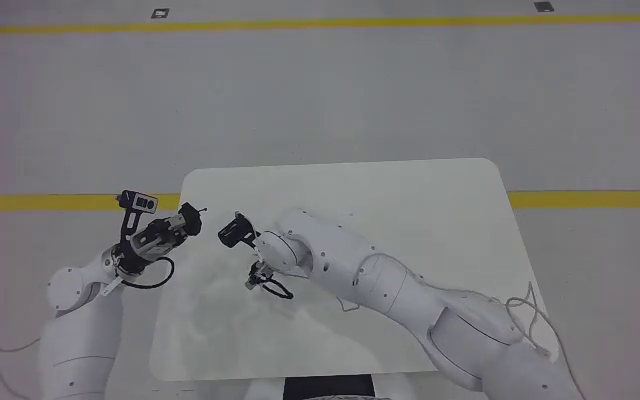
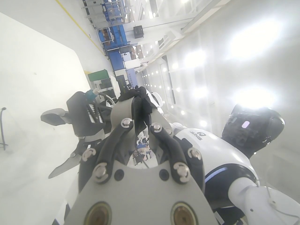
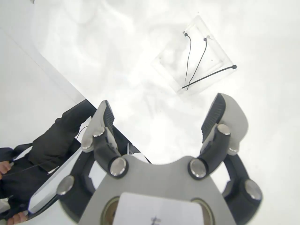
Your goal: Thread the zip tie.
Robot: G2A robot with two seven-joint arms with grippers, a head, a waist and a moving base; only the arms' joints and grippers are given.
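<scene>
My left gripper (image 1: 192, 218) hangs over the white table's left edge. Its fingers (image 2: 138, 99) are pressed shut on a thin black zip tie whose end pokes out past the tips (image 1: 202, 211). My right gripper (image 1: 237, 232) hovers just to the right of it, pointing down at the table, a short gap apart. Its jaws stand wide open with nothing between them (image 3: 161, 101). Three more black zip ties (image 3: 211, 73) lie in a clear shallow tray (image 3: 220, 54) on the table beyond the right gripper.
The white table (image 1: 420, 200) has rounded corners, and its left edge (image 3: 58, 78) runs close under the left gripper. Yellow floor lines (image 1: 320, 22) run behind the table.
</scene>
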